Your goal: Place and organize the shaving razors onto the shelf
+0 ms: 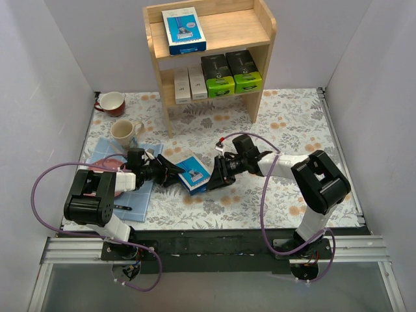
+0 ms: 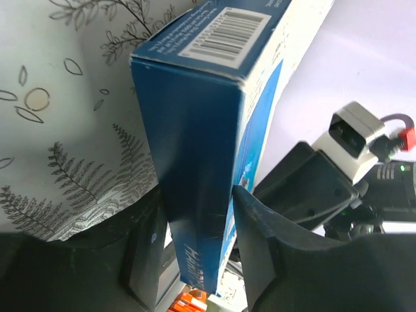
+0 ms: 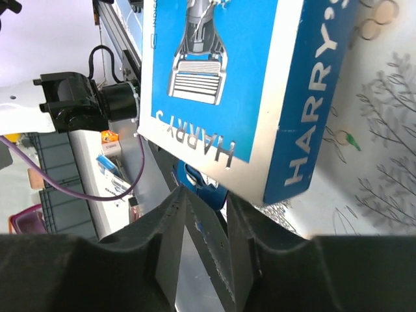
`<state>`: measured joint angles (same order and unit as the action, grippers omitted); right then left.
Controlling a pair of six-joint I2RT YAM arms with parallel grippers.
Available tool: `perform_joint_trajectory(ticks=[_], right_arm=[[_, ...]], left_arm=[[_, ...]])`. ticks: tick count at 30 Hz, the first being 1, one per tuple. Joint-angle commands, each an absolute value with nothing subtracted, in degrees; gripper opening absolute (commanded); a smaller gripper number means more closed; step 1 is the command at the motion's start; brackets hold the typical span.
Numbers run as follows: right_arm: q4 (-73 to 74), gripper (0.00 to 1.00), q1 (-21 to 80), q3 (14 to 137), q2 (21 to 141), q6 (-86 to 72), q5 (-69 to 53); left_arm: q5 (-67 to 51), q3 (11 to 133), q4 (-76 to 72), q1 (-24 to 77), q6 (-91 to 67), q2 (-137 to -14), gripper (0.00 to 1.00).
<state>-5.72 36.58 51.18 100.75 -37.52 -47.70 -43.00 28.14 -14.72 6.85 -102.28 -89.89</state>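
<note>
The wooden shelf (image 1: 260,32) stands at the back. On its top tier lies one blue razor pack (image 1: 184,30). Its lower tier holds two white boxes (image 1: 190,83) and two black boxes with green ends (image 1: 231,73). A second blue razor pack (image 1: 195,174) is tilted at mid-table between both grippers. My left gripper (image 1: 174,172) is closing on its thin sides (image 2: 195,195), one finger (image 2: 260,247) on each side. My right gripper (image 1: 218,179) is slightly open at the pack's other end (image 3: 240,84). The pack's blue hang tab (image 3: 201,185) sits between its fingertips.
Two mugs (image 1: 112,103) (image 1: 125,133) stand at the left. A blue cloth (image 1: 140,195) lies under the left arm with a pink dish (image 1: 110,166) and a dark-handled utensil (image 1: 123,208). White walls enclose three sides of the floral table.
</note>
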Motion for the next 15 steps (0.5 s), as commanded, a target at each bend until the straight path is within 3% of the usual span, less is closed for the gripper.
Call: perform_joint_trajectory(ticks=[1,10,13,14,15], right_arm=[[-4.48,0.41,32.88,50.36,98.0,-36.82,-48.07],[-5.1,0.53,28.92,49.31,100.19,-41.31,-49.66],[-5.1,0.72,28.92,49.48,101.51,-42.36,-49.92],[-5.36,0.97,29.0,49.48,101.77,-42.54,-50.18],[-5.71,0.98,29.0,49.48,102.39,-43.06,-50.53]], left_arm=[[-45.61,27.6,-16.7,6.42,-102.57,-87.63,0.41],[-46.76,26.72,-17.05,5.8,-102.3,-88.24,0.37],[-47.2,26.63,-16.96,5.71,-102.3,-88.42,0.36],[-47.28,26.54,-16.96,5.71,-102.39,-88.33,0.35],[-47.89,26.54,-17.4,5.54,-102.74,-88.33,0.35]])
